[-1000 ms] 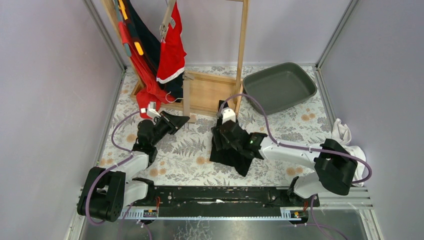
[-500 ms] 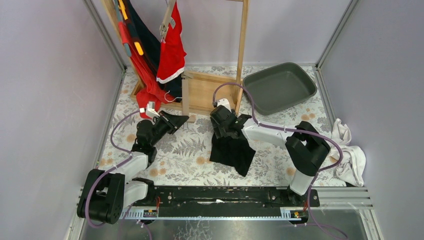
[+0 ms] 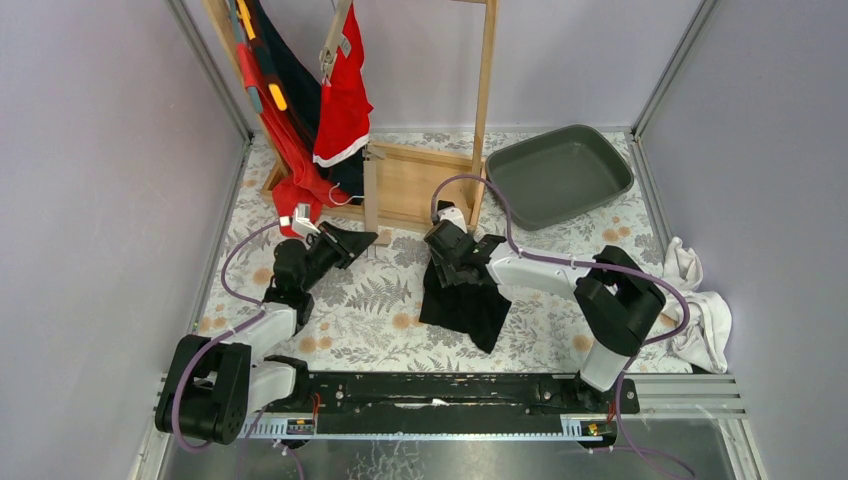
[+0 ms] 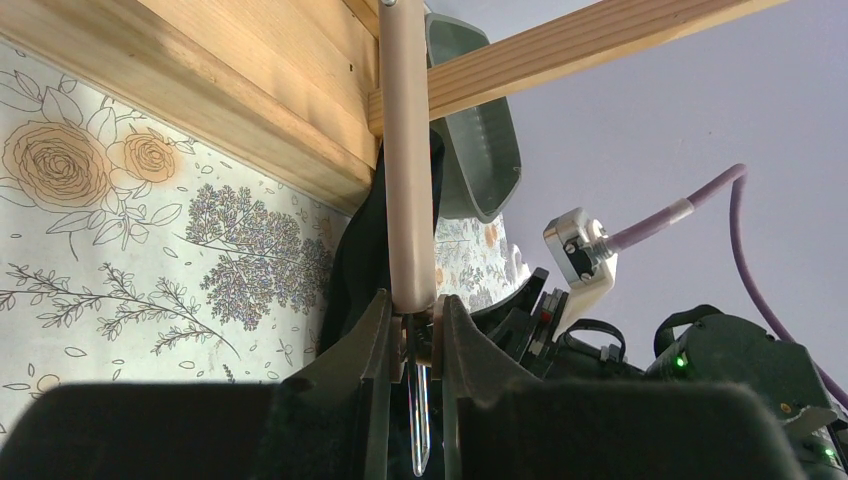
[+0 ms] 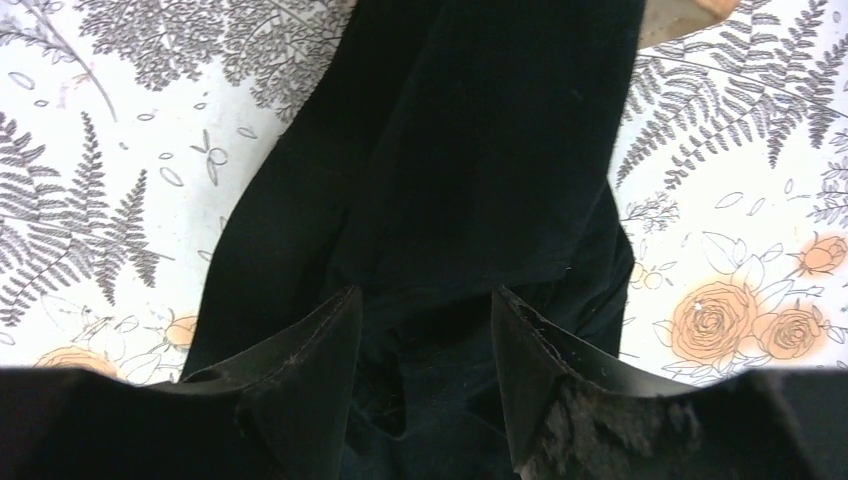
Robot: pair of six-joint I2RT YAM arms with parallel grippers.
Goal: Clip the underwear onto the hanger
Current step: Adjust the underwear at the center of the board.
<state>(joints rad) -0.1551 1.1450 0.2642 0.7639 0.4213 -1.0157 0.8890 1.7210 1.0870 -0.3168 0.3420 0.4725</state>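
Far left, red and dark clothes are hung off the wooden rack. Just in front, the left fingers are clamped shut on the end of the pinkish hanger, which is pointed toward the rack's base. Mid floral bench, the black underwear is laid out a bit crumpled, not clipped to anything yet. The right fingers are spread apart and set down over its far end, with cloth seen between them but nothing pinched as far as can be told. A grey tray is parked back right, and a white cloth is bunched at the right edge.
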